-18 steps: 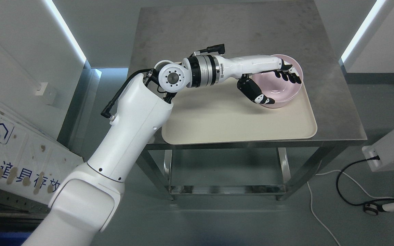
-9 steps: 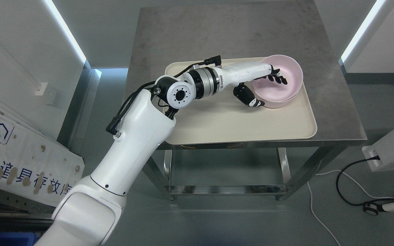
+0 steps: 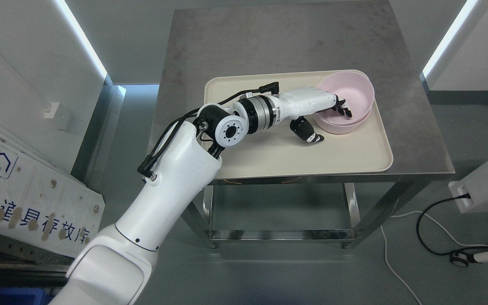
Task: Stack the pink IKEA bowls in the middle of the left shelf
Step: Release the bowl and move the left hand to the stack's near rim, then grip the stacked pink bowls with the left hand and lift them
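Observation:
Two pink bowls (image 3: 352,95), one nested in the other, sit at the far right corner of a cream tray (image 3: 269,156) on a steel table (image 3: 269,42). My left arm reaches in from the lower left across the tray. The left hand (image 3: 328,125) straddles the bowls' near left rim. Its black fingers (image 3: 342,111) hang inside the top bowl. The thumb (image 3: 311,137) is outside the wall, low over the tray and a little apart from the bowl. The hand is open and grips nothing. The right arm is out of view.
The table's bare steel top stretches behind the tray. A white panel with blue print (image 3: 28,199) leans at the lower left. A white device (image 3: 485,186) with black and white cables (image 3: 430,237) on the floor is at the lower right.
The left arm has dropped lower and drawn back toward me. The fingers slid from the bowl's far side to just inside its near left rim. The bowls have barely moved.

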